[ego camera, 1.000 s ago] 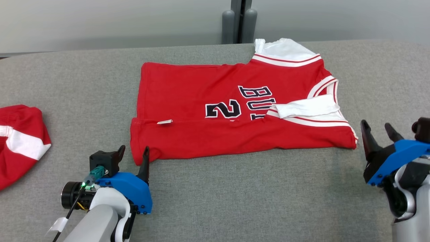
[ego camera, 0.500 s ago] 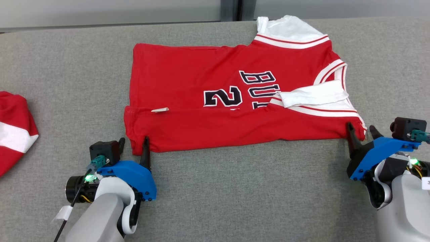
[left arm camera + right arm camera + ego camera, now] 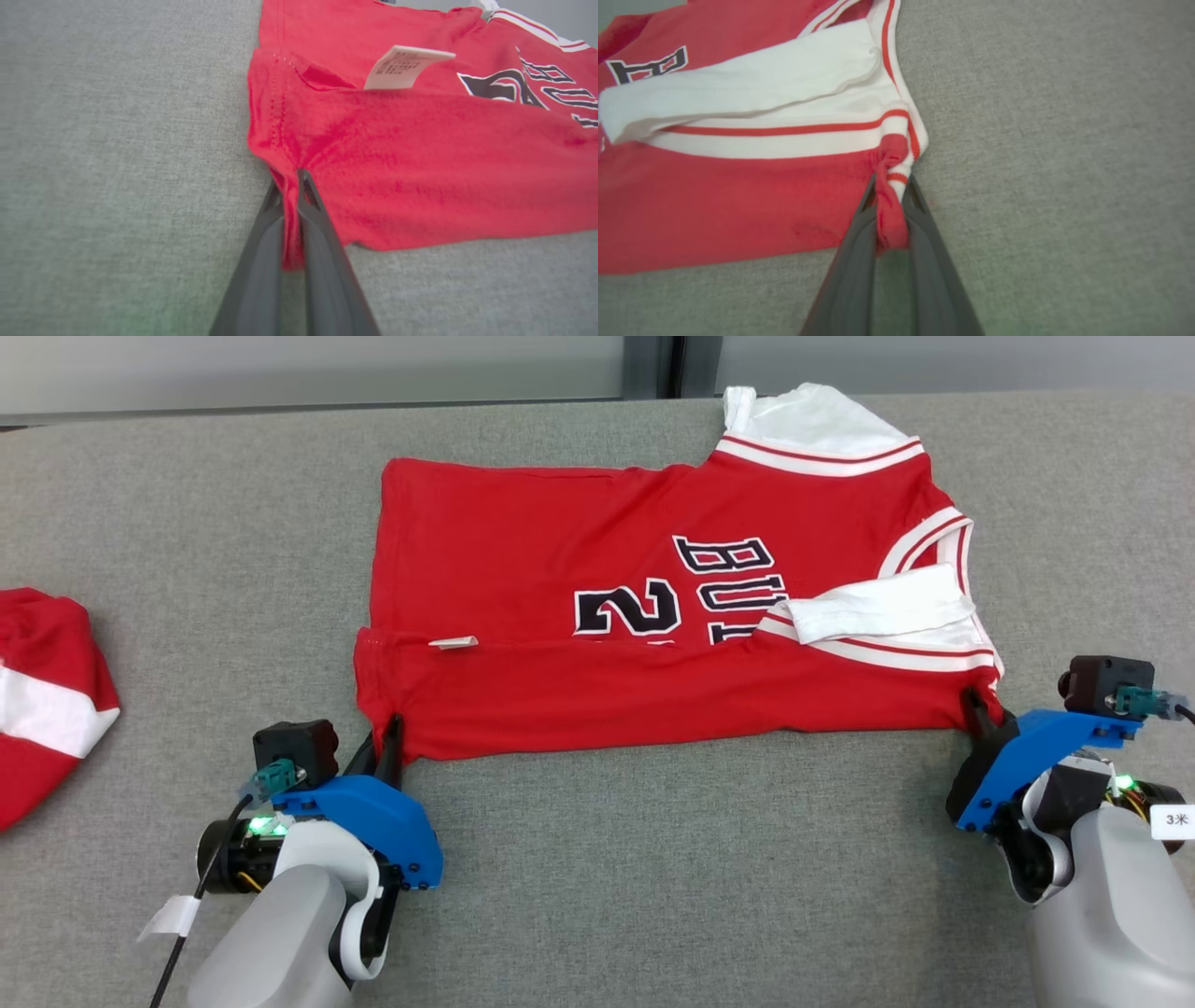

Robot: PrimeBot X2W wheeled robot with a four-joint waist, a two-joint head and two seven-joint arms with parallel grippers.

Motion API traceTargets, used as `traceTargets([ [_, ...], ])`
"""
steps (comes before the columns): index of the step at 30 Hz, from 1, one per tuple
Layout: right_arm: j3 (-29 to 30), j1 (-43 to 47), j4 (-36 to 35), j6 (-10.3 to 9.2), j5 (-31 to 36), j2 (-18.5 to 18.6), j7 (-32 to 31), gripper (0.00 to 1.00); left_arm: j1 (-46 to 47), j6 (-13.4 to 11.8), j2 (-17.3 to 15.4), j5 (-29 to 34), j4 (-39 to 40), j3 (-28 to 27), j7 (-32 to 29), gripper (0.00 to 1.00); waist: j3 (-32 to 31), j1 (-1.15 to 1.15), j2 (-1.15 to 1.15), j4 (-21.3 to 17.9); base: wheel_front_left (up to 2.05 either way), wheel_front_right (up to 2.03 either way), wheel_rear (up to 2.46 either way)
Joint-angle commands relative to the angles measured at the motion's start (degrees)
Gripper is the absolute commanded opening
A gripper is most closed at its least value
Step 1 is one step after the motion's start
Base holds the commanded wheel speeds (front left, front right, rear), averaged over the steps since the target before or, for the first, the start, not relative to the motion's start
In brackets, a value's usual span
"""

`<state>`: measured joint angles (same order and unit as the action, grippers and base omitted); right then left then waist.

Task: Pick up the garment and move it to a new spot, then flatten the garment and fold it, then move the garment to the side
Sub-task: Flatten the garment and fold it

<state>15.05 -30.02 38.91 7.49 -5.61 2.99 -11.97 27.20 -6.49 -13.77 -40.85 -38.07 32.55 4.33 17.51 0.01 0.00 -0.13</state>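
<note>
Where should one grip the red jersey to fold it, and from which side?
Grip the jersey at its two near corners, from the near side. Its long edge lies straight there; the left claw and right claw are each shut on one corner.

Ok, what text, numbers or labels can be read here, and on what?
"2": large number on the red jersey.
"BU": jersey lettering, the rest hidden under a fold.
"3米": white label on the right forearm.
Care tag on the jersey: print too small to read.
</note>
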Motion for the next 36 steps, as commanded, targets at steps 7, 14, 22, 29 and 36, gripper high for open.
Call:
traceTargets([
  [7, 0.43, 6.70, -6.85, 0.00, -3.05, 0.03, -0.47, 0.00, -4.07, -0.72, -2.48, -0.03, 3.34, -0.24, 1.70, 0.00, -3.54, -0.01, 0.00, -0.10, 0.00, 0.00, 0.00],
  [14, 1.96, 16.29, -17.54, -0.04, -5.74, 0.12, -5.44, 0.00, -12.12, -3.94, -6.02, -0.74, 12.66, 0.22, -1.53, 0.00, -6.65, -0.01, 0.00, -0.04, 0.00, 0.00, 0.00],
  [22, 2.90, 25.20, -25.31, -0.04, -8.50, 0.10, -10.38, 0.00, -21.22, -9.48, -7.25, -2.67, 23.08, 1.48, -8.21, 0.00, -8.54, -0.01, 0.00, 0.46, 0.00, 0.00, 0.00],
  [29, 2.71, 27.79, -27.70, 0.01, -9.42, 0.06, -11.71, 1.00, -24.93, -12.01, -8.04, -4.09, 28.12, 1.43, -10.70, 1.00, -8.89, -0.01, 0.00, 0.91, 0.00, 0.00, 0.00],
  [36, 2.17, 25.75, -33.91, 0.01, -8.16, 0.05, -13.76, 1.00, -23.56, -10.06, -9.74, -5.17, 30.23, 0.52, -11.45, 1.00, -9.35, -0.01, 0.00, 0.90, 0.00, 0.00, 0.00],
])
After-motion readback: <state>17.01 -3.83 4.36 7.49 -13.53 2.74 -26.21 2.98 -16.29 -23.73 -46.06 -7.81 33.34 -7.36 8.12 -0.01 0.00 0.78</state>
